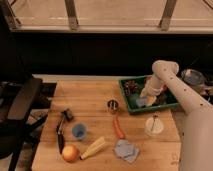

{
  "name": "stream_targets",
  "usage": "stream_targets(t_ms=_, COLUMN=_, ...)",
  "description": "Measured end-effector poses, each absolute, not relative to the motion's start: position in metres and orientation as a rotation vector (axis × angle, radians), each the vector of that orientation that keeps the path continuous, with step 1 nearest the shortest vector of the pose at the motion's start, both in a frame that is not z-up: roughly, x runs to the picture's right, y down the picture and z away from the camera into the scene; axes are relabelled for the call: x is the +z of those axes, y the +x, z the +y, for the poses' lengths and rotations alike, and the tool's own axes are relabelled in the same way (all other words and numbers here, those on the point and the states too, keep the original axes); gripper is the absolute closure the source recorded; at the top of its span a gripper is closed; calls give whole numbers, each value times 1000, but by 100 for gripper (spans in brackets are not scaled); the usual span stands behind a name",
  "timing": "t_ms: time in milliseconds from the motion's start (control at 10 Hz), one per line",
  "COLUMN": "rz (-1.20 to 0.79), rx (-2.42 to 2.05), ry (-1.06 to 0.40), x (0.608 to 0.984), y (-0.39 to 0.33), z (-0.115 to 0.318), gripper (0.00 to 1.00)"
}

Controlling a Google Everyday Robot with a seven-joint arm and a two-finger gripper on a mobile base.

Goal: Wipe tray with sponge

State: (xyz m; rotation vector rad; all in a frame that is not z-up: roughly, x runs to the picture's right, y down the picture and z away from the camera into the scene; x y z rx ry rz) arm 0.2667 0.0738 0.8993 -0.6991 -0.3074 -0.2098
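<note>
Inside one tray (128,106), one gripper (145,100) reaches.

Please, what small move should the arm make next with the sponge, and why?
Probably a short sweep along the floor of the green tray. The gripper is already down inside the tray, at what looks like the sponge, so wiping can go on from there.
</note>
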Motion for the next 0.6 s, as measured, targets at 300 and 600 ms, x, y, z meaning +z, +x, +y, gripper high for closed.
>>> stream_targets(t_ms=300, rz=-323, rx=-237, ry=-684, x=907, y=262, z=62, gripper=84)
stream_targets(t_ms=600, rz=-386, rx=-251, ry=-681, x=901, y=224, z=70, gripper=84)
